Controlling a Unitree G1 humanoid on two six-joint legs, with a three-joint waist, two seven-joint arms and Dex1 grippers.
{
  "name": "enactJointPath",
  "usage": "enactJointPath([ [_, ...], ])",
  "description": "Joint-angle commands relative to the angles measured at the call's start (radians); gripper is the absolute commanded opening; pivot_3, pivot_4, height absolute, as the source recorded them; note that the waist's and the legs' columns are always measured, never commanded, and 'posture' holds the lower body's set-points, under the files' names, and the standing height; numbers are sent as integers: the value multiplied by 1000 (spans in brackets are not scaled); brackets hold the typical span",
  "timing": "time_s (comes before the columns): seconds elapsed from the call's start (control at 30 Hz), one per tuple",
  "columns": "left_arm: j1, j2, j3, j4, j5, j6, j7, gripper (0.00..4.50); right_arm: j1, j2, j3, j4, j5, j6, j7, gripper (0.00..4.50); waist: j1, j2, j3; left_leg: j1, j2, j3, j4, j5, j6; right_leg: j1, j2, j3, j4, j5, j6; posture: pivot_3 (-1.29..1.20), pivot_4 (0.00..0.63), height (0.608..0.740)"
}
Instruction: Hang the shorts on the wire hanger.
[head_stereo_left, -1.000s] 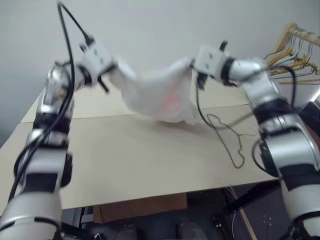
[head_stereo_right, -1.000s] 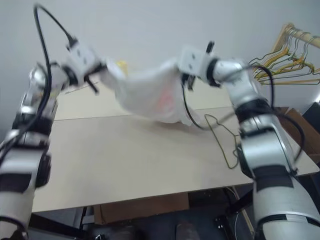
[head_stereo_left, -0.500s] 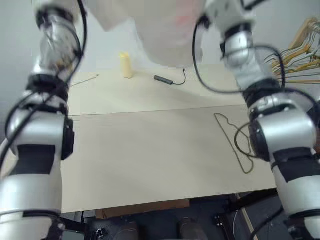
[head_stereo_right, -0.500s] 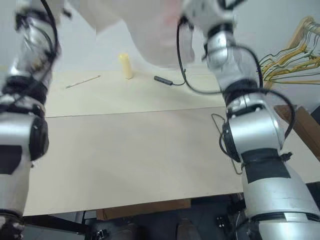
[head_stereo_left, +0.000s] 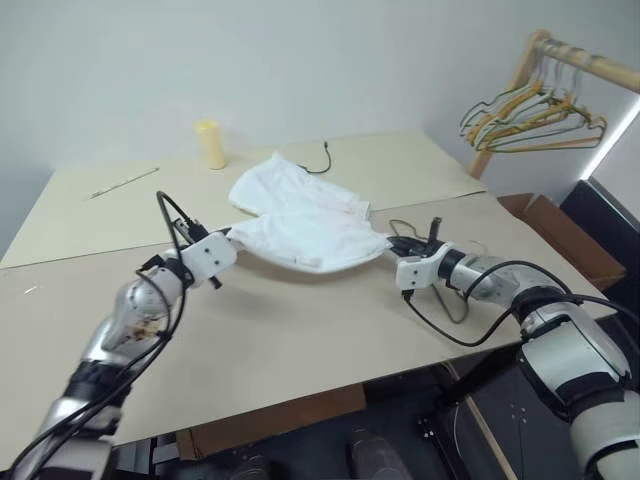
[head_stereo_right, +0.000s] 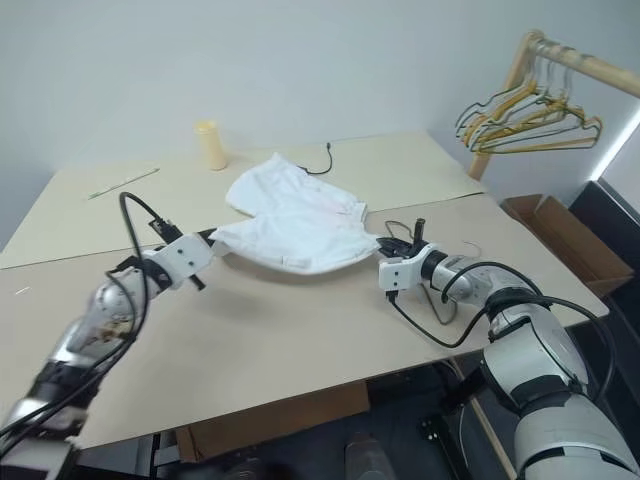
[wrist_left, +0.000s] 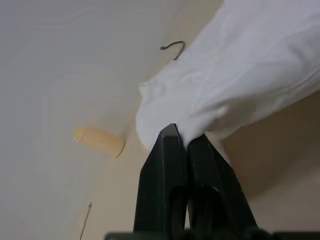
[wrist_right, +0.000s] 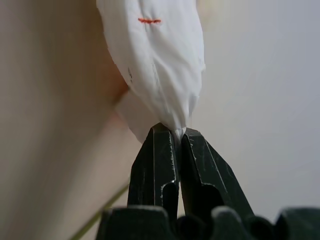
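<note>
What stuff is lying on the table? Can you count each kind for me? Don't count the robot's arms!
shorts: 1
wire hanger: 1
yellow cylinder: 1
black cable: 1
thin stick: 1
Total: 5

You get no readable text, label, brand, number or sign anywhere in these views.
</note>
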Motion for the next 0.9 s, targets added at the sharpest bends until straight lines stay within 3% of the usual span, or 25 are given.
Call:
enactJointPath([
  [0.03,94,115,31,-211,-73,174,-217,26,1,-37,28,-57,-45,-45,-11,0,-2,0,0,7,0,0,-1,-1,1,7,0,0,-1,-1,0,-94,3,740],
  [0.2,249,294,45,-406,-159,215,-473,26,24,-70,56,-88,-95,-37,-13,0,3,0,0,16,0,-1,0,-1,1,16,0,0,-2,-2,1,-100,6,740],
  [0.37,353,361,81,-522,-224,205,-594,26,54,-101,56,-126,-104,-44,-4,0,16,0,0,16,1,-1,0,-2,2,16,-1,0,-3,-3,-1,-113,10,740],
  [0.67,583,412,222,-644,-289,176,-713,26,224,-232,-9,-350,23,-144,143,0,19,-1,1,15,2,0,-1,-4,5,17,-2,0,-5,-6,0,-131,27,740],
  [0.9,732,370,348,-725,-431,194,-795,26,443,-334,-108,-613,179,-114,289,0,22,-2,5,21,5,1,-1,-6,5,22,-1,0,-6,-14,-3,-148,39,740],
])
